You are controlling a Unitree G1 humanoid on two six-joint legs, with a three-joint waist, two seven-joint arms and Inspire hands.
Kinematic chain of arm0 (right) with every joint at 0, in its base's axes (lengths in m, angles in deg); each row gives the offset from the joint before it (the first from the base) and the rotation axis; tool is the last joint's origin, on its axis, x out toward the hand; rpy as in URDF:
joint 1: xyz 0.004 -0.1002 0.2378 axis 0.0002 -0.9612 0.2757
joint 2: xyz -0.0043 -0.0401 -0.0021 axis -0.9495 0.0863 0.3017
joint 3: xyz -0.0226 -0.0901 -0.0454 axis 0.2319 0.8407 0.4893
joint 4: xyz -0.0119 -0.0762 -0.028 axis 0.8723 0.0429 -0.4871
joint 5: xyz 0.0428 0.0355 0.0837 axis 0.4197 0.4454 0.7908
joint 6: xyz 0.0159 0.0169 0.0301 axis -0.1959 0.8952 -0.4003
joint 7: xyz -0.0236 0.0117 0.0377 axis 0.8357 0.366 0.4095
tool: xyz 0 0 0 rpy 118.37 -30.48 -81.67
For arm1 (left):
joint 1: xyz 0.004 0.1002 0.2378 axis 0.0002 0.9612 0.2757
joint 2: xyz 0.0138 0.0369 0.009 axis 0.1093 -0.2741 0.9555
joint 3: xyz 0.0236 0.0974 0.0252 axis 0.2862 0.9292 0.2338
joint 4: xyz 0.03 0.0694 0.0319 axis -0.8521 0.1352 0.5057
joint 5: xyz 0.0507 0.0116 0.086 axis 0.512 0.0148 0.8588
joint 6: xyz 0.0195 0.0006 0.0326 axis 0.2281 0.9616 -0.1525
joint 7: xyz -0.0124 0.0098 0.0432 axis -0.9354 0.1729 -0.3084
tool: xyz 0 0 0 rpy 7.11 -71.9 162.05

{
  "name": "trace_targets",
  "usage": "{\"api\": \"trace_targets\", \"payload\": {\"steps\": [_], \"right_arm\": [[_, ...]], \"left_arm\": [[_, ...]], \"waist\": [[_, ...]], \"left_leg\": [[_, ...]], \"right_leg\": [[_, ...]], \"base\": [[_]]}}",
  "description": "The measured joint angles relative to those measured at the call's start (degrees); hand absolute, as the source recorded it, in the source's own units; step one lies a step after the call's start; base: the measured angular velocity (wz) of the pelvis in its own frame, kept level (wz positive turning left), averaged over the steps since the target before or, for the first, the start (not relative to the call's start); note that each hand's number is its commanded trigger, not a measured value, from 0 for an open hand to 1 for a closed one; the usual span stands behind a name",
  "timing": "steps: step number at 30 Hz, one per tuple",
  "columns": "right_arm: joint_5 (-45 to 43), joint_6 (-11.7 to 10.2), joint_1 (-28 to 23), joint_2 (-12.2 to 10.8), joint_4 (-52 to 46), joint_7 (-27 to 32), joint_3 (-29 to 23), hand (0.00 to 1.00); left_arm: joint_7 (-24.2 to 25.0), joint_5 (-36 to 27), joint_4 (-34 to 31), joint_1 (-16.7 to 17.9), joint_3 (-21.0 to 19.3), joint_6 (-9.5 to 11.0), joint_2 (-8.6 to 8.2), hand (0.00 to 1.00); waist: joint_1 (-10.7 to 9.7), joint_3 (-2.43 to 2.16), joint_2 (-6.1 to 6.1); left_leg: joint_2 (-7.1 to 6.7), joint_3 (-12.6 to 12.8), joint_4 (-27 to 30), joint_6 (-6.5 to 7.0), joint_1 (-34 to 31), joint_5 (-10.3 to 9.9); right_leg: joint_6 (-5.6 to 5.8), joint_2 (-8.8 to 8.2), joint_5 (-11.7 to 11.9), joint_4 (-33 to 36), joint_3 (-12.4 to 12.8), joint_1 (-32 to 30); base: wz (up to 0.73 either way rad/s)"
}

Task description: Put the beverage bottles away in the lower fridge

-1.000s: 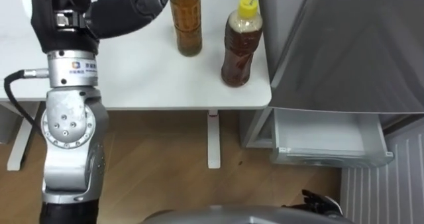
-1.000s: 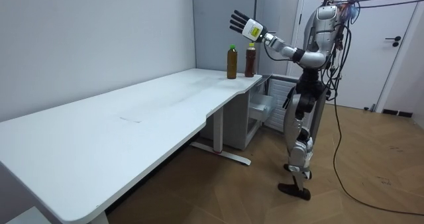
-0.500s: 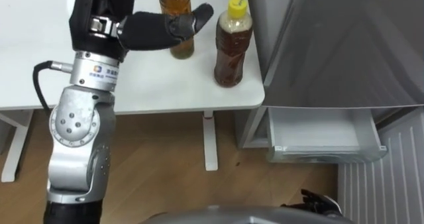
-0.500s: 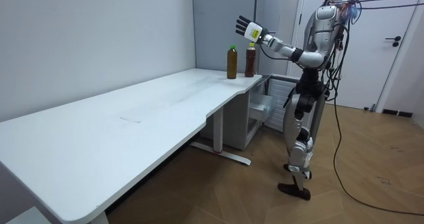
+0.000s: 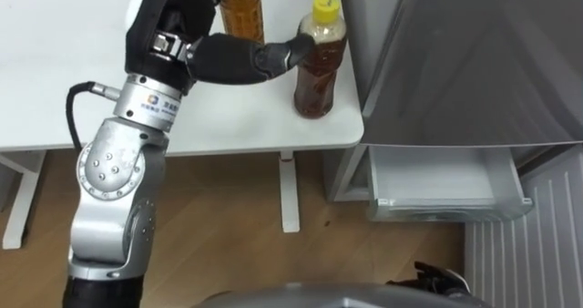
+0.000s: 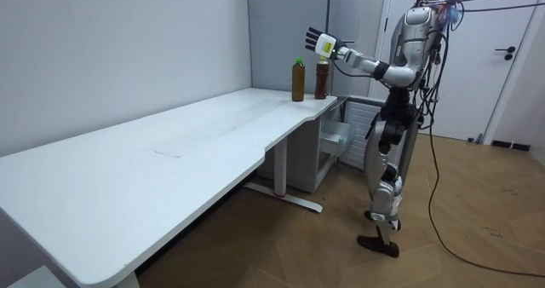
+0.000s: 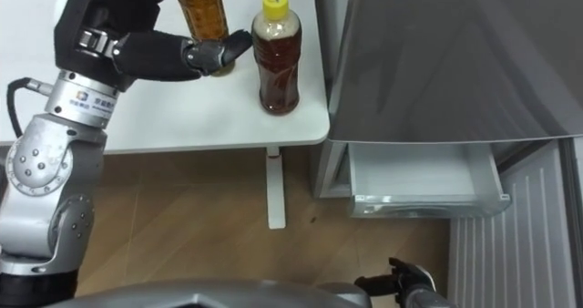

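The lower fridge drawer (image 5: 446, 185) is gaping open just past the right edge of the counter (image 5: 55, 89), and both drinks are sitting near its front right corner, the yellow-capped bottle (image 5: 319, 62) closest to that edge and the second bottle (image 5: 244, 12) just beside it. The left hand (image 5: 219, 57) is holding nothing, fingers apart, thumb near the yellow-capped bottle's shoulder. Pressing that high would risk tipping it over the edge or knocking its neighbour.

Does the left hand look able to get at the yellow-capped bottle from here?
Probably yes: the open left hand is right beside the yellow-capped bottle, thumb tip near its shoulder, nothing between them.
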Motion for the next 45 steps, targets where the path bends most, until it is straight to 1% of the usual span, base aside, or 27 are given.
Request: {"api": "trace_targets", "payload": {"steps": [7, 10, 20, 25, 29, 31, 33, 35, 36, 38, 40, 43, 45], "right_arm": [[-0.2, 0.0, 0.2, 0.0, 0.0, 0.0, 0.1, 0.0], [-0.3, 0.0, 0.2, 0.0, 0.0, 0.0, 0.1, 0.0], [-0.4, 0.0, 0.3, 0.0, 0.0, 0.0, 0.1, 0.0], [-0.4, 0.0, 0.5, -0.1, 0.0, 0.0, 0.1, 0.0], [-0.4, 0.1, 0.6, 0.1, 0.0, 0.0, 0.1, 0.0], [-0.4, 0.1, 0.7, 0.2, 0.0, 0.0, 0.1, 0.0], [-0.4, 0.1, 0.7, 0.4, 0.0, 0.1, 0.1, 0.0], [-0.4, 0.1, 0.7, 0.5, 0.0, 0.2, 0.1, 0.0], [-0.4, 0.1, 0.7, 0.5, 0.0, 0.4, 0.1, 0.0], [-0.4, 0.1, 0.7, 0.5, 0.0, 0.5, 0.1, 0.0], [-0.4, 0.1, 0.7, 0.5, 0.0, 0.6, 0.1, 0.0], [-0.4, 0.1, 0.7, 0.5, 0.0, 0.7, 0.1, 0.0], [-0.3, 0.1, 0.7, 0.5, 0.0, 0.7, 0.2, 0.0]], "left_arm": [[0.4, 0.0, 0.0, 0.0, 0.2, -0.4, -0.33, 0.0], [0.4, 0.0, 0.0, 0.0, 0.2, -0.4, -0.89, 0.0], [0.4, 0.0, 0.0, 0.0, 0.3, -0.4, -1.3, 0.0], [0.4, 0.0, 0.0, -0.1, 0.8, -0.4, -1.31, 0.0], [0.8, 0.0, 0.0, -0.9, 1.1, -0.6, -1.31, 0.0], [1.1, 0.0, 0.0, -2.0, 1.5, -0.8, -1.31, 0.0], [1.6, 0.0, 0.0, -2.5, 2.3, -0.8, -1.28, 0.0], [1.8, -0.1, 0.0, -2.5, 3.1, -1.1, -1.24, 0.0], [2.0, -0.1, 0.0, -2.5, 3.2, -1.4, -1.26, 0.0], [2.2, -0.1, 0.0, -2.5, 3.1, -1.5, -1.25, 0.0], [2.8, -0.1, 0.0, -2.5, 3.1, -1.7, -1.23, 0.0], [3.0, -0.1, 0.0, -2.5, 3.1, -1.7, -1.23, 0.0], [2.9, -0.1, 0.0, -2.6, 3.1, -1.7, -1.21, 0.0]], "waist": [[-0.3, -0.01, 0.1], [-0.4, -0.01, 0.1], [-0.5, 0.02, 0.08], [-1.2, 0.0, 0.18], [-1.3, 0.02, 0.45], [-1.3, 0.06, 0.76], [-1.4, -0.09, 1.19], [-1.5, -0.12, 1.39], [-1.5, -0.13, 1.43], [-1.6, -0.08, 1.48], [-1.5, 0.08, 1.39], [-1.3, 0.09, 1.4], [-1.3, 0.21, 1.2]], "left_leg": [[0.02, 0.5, 0.0, 0.0, 0.0, 0.0], [0.04, 0.6, -0.1, 0.0, 0.0, 0.0], [0.07, 1.0, -0.1, -0.01, 0.2, 0.0], [0.35, 1.3, -0.2, -0.02, 0.0, 0.0], [0.31, 1.5, -0.2, -0.03, -0.2, 0.0], [0.32, 1.5, -0.2, -0.03, -0.3, 0.0], [0.32, 1.6, -0.2, -0.03, -0.5, 0.0], [0.31, 1.6, -0.1, -0.04, -0.5, 0.0], [0.31, 1.9, -0.1, -0.05, -0.5, 0.0], [0.33, 2.4, 0.0, -0.06, -0.4, 0.0], [0.38, 2.8, 0.0, -0.05, -0.4, 0.0], [0.41, 2.8, 0.0, -0.05, -0.5, 0.0], [0.38, 2.8, 0.0, -0.05, -0.6, 0.0]], "right_leg": [[-0.02, 0.07, 0.0, 0.1, 0.4, -0.1], [-0.02, 0.07, 0.0, 0.1, 0.5, -0.2], [-0.03, 0.13, 0.0, 0.1, 0.5, -0.2], [-0.09, 0.17, 0.1, 0.1, 0.6, -0.5], [-0.19, 0.24, 0.1, 0.1, 0.7, -0.7], [-0.18, 0.23, 0.1, 0.1, 0.7, -0.8], [-0.19, 0.21, 0.1, 0.1, 0.7, -0.9], [-0.19, 0.21, 0.1, 0.1, 0.8, -0.9], [-0.19, 0.24, 0.1, 0.1, 1.2, -0.9], [-0.21, 0.29, 0.1, 0.1, 1.4, -0.9], [-0.21, 0.27, 0.1, 0.1, 1.5, -1.0], [-0.21, 0.28, 0.1, 0.1, 1.6, -1.1], [-0.21, 0.29, 0.1, 0.1, 1.6, -1.2]], "base": [[-0.03], [0.0], [0.0], [-0.01], [-0.01], [0.0], [0.0], [0.0], [-0.05], [-0.06], [-0.02], [0.0], [0.0]]}}
